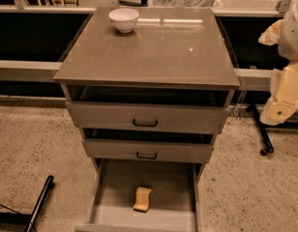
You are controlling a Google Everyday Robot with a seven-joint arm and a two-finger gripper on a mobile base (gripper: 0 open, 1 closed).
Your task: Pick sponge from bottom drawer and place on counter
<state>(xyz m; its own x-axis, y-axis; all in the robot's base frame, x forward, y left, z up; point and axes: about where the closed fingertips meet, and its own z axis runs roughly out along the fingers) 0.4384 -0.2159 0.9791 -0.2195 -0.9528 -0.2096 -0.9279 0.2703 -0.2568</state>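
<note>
The sponge (142, 199), a small pale-yellow block, lies on the floor of the bottom drawer (163, 180), near its front and a little left of the middle. The bottom drawer is pulled out, open towards me. The counter (154, 52) is the grey-brown glossy top of the cabinet. My gripper (283, 93) hangs at the right edge of the view, beside the counter's right front corner, well above and to the right of the sponge. It holds nothing that I can see.
A white bowl (124, 19) stands at the counter's back left. The two upper drawers (145, 120) with black handles stick out slightly. A black bar (40, 202) lies on the floor at the lower left, and a black stand leg (262, 137) is at the right.
</note>
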